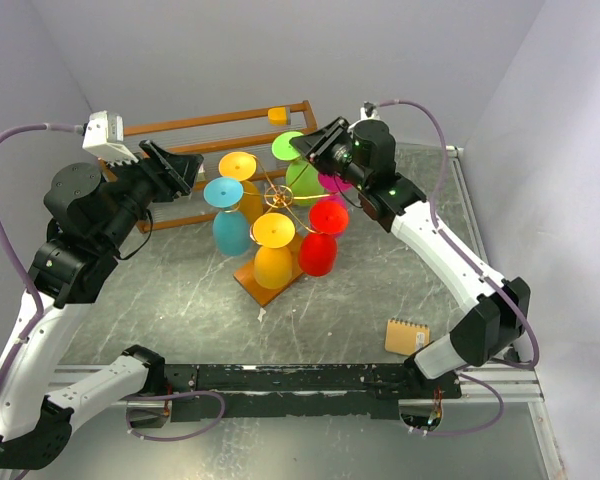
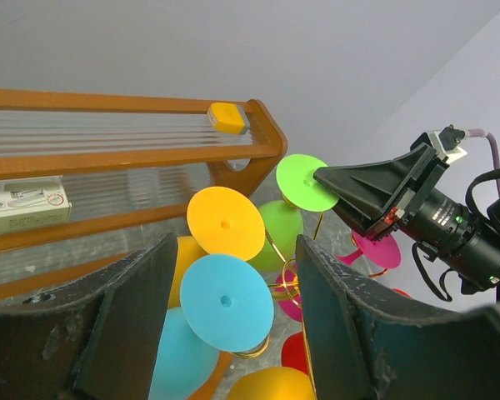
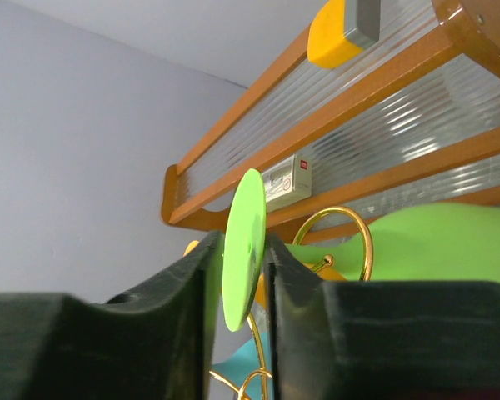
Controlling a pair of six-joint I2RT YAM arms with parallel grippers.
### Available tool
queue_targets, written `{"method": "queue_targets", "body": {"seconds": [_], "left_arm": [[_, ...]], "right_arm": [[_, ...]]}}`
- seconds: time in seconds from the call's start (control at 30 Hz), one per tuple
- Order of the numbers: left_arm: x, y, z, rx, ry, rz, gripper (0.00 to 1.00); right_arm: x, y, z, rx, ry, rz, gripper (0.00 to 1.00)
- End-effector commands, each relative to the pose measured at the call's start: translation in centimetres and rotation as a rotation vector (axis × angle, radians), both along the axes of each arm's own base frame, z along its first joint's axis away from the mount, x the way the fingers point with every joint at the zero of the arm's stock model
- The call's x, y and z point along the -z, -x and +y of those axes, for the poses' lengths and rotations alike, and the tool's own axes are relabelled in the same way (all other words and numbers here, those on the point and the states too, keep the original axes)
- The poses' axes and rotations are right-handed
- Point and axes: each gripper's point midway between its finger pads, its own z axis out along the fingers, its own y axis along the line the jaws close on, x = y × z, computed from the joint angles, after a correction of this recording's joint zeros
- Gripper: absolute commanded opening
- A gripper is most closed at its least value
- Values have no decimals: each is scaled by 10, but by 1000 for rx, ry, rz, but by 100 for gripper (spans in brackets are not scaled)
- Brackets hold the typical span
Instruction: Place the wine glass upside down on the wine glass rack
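Observation:
The green wine glass [image 1: 302,178] hangs upside down on the wine glass rack [image 1: 277,197], a gold wire stand on an orange-brown wooden base [image 1: 261,284]. Its flat foot [image 3: 243,250] stands on edge between the fingers of my right gripper [image 3: 243,242]. The jaws are slightly parted, with thin gaps beside the foot. A gold loop [image 3: 362,233] curls by its stem. In the left wrist view the right gripper [image 2: 329,179] reaches the foot [image 2: 304,182] from the right. My left gripper [image 2: 233,250] hovers open and empty left of the rack, above the blue glass [image 2: 225,300].
Blue [image 1: 228,225], yellow [image 1: 273,255], red [image 1: 322,240] and magenta [image 1: 332,183] glasses hang crowded on the same rack. A slatted wooden shelf [image 1: 220,125] stands behind, holding a yellow block [image 1: 277,114] and a white box [image 2: 21,204]. A small notepad [image 1: 407,337] lies near the right arm.

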Motion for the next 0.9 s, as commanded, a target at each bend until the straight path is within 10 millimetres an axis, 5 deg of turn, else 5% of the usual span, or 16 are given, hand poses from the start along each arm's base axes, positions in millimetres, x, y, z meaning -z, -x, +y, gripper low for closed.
{"method": "queue_targets", "body": {"seconds": [0.0,0.4,0.87], "left_arm": [[-1,3,4,-11,-15,-7,69],[-3,4,5,-16,-17,-11,69],[-4,4,5,-16,-15,-14,69]], "right_arm": [[-22,-2,1,-23,-7,-67,31],[-29,-6,-4,-24,136,-116,53],[-2,-11,-2,-66,280,-103,56]]}}
